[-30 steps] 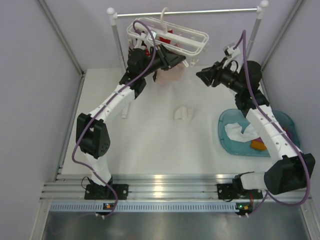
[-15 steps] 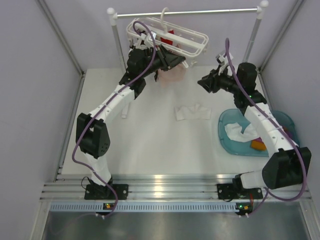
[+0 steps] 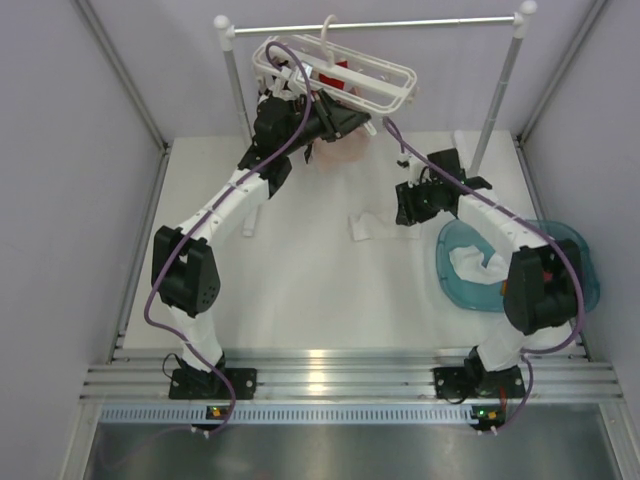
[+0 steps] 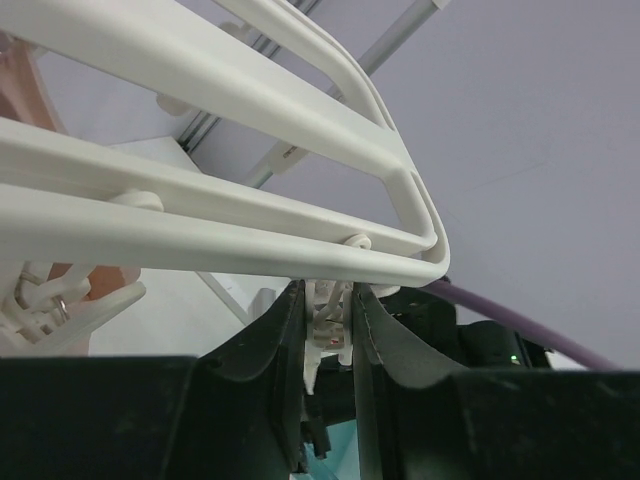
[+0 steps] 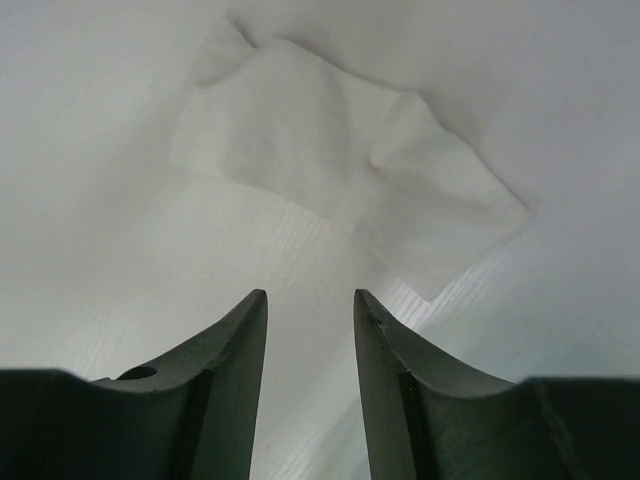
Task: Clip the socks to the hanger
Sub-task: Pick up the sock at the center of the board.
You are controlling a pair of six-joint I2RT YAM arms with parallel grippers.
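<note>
Above the white counter (image 3: 300,290), the slatted white hanger (image 3: 385,85) hangs from a silver rail (image 3: 400,22), and the left gripper (image 4: 328,300) is pinched narrowly onto a white clip (image 4: 325,330) under its frame. Right of centre, the right gripper (image 5: 310,300) hovers over a crumpled white sock (image 5: 340,180) lying on the counter, jaws parted and empty, near a teal tray (image 3: 570,240).

I can't read any text, label, brand or number in any of my three views. The nearest thing to a marking is a tiny reddish smudge on the pale bar (image 4: 285,152), which I see through the slats of the hanger (image 4: 200,235) from the left wrist camera. It is too small and blurred for me to tell whether it is lettering.
</note>
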